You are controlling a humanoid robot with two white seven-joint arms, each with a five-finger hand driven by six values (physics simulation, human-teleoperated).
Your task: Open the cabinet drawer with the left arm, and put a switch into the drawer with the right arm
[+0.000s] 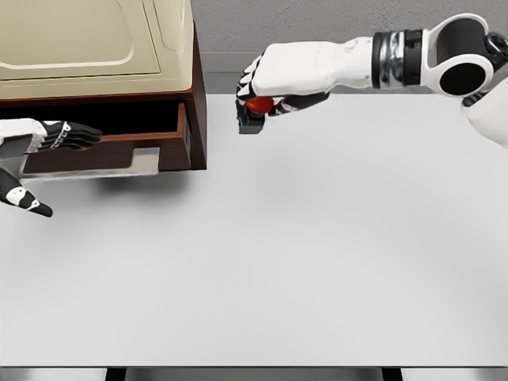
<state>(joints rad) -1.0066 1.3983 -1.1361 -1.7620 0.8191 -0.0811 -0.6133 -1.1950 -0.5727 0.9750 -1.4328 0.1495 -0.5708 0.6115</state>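
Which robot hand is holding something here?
The right robot hand, raised right of the cabinet, grips the switch with its red part. The left robot hand holds nothing, its fingers extended at the open drawer.

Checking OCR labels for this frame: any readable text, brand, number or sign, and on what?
None readable.
Cabinet: plain cream top and brown sides, no lettering.
Drawer: pulled open, no label.
Switch in the right hand: red and dark parts, any marking too small to tell.
Left hand and table: no marks.
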